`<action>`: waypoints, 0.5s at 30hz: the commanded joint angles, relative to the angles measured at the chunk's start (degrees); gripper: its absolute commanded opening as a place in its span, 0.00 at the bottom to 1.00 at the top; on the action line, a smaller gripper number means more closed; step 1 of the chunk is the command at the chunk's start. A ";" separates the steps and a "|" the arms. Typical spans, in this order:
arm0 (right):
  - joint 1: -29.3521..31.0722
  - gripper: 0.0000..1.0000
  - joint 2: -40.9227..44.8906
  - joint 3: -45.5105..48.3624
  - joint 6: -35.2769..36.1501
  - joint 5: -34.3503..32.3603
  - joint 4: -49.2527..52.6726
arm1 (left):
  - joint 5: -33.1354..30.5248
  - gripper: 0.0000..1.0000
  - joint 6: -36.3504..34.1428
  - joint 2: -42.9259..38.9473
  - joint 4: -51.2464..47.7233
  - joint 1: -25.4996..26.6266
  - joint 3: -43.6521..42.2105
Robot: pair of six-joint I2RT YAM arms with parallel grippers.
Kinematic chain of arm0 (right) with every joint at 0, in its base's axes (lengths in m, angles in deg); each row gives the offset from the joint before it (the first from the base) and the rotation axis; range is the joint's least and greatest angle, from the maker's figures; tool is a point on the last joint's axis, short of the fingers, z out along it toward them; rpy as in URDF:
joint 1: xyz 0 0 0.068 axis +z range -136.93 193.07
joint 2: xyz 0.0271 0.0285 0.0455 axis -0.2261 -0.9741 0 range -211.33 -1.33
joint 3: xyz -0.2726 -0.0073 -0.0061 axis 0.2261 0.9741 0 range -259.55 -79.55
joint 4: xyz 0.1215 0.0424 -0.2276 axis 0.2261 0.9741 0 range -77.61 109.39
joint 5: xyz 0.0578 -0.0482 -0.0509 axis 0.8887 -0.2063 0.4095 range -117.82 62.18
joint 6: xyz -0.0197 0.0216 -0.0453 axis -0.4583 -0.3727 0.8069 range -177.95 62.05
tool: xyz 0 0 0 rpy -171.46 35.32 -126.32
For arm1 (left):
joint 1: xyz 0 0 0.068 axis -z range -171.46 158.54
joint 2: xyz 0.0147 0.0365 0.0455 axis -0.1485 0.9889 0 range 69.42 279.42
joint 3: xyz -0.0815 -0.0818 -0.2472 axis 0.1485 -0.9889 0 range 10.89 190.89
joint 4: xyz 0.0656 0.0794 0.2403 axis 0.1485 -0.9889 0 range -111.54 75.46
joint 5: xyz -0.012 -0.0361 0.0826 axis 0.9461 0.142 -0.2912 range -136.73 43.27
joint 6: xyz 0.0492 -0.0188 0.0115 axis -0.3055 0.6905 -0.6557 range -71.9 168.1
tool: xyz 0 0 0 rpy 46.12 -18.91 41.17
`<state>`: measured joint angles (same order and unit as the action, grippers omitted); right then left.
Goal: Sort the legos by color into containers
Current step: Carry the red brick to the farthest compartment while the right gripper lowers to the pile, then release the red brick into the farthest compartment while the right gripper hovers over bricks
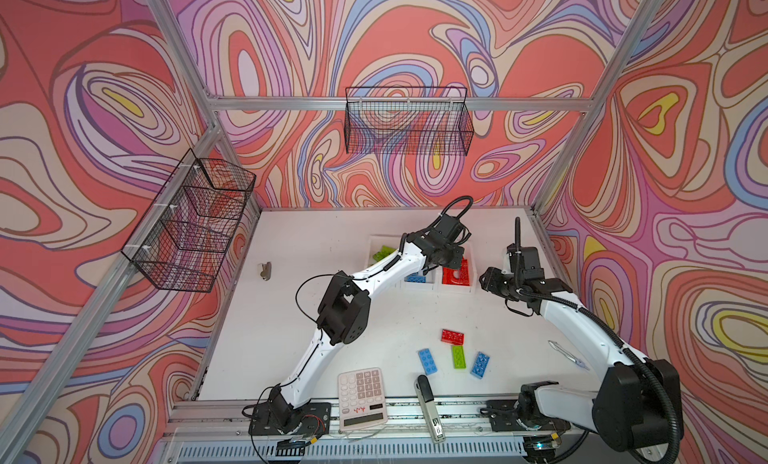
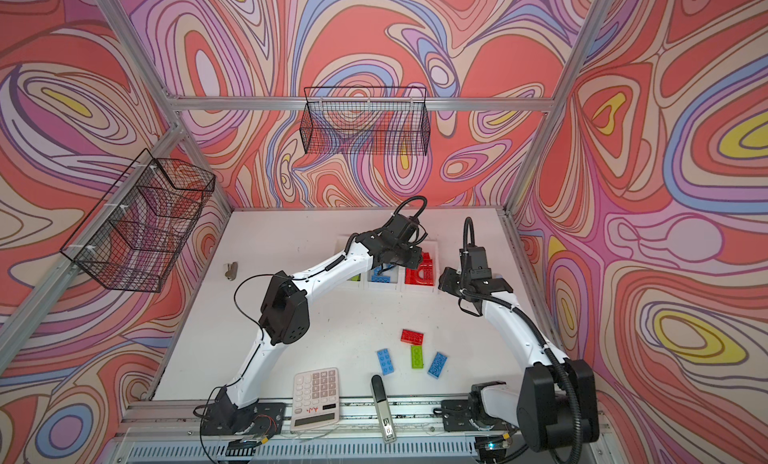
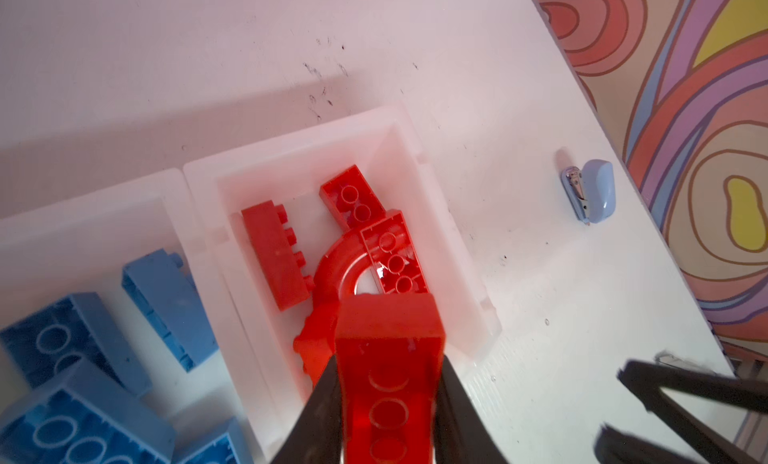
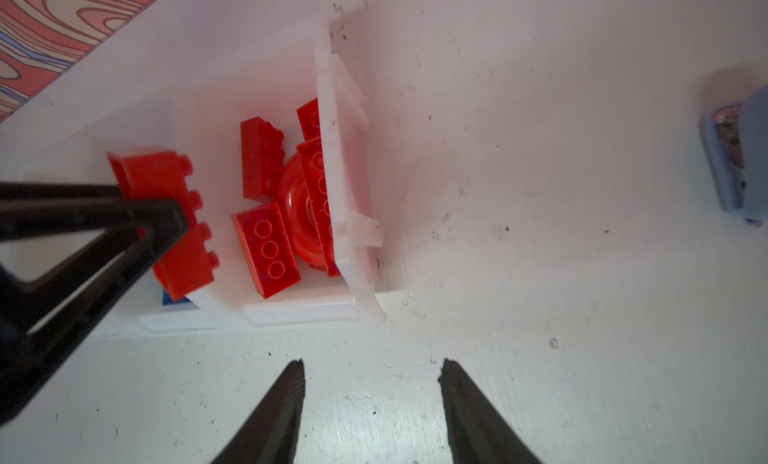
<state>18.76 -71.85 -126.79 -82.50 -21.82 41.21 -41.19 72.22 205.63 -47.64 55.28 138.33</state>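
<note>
— So, where's the red brick [image 3: 386, 329]?
— Clamped in the left end effector [image 3: 388, 362], above the red container [image 1: 457, 289], right of centre in a top view, near the wall shared with the blue container [image 3: 83, 200]. Its long axis runs crosswise to the fingers [image 3: 322, 408], free end over the container.
— And the right end effector [image 4: 372, 370]?
— Jaws apart, empty, just beside that container; left is nearer. No readable writing anywhere.

place: robot lab test cell | evidence: aluminium frame [image 1: 399, 104]; swirl-printed wall panels [image 1: 83, 109]; left arm [image 1: 307, 358] and right arm [image 1: 582, 320] bolted to a rail [image 1: 461, 408] fronting a white surface [image 1: 332, 242]; wire mesh basket [image 1: 409, 121] hung on the frame
</note>
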 commanded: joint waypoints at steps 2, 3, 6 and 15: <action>-0.15 0.58 3.19 2.17 1.62 1.78 5.62 | 1.61 0.45 -3.04 2.57 2.62 -0.60 3.03; -0.07 0.58 3.81 2.54 1.47 2.11 6.42 | 1.75 0.51 -3.03 2.80 3.09 -0.64 3.21; -0.09 0.59 5.65 3.49 0.38 3.18 8.15 | 1.72 0.66 -3.11 2.55 3.74 -0.77 4.13; 8.41 0.59 8.59 3.15 -6.11 -1.79 13.85 | -1.99 1.00 -6.47 -11.48 11.02 -2.89 -8.69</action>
<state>23.61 -64.73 -123.60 -85.06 -20.79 51.59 -41.26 68.14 202.22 -41.19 53.97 133.52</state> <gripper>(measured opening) 0.592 0.972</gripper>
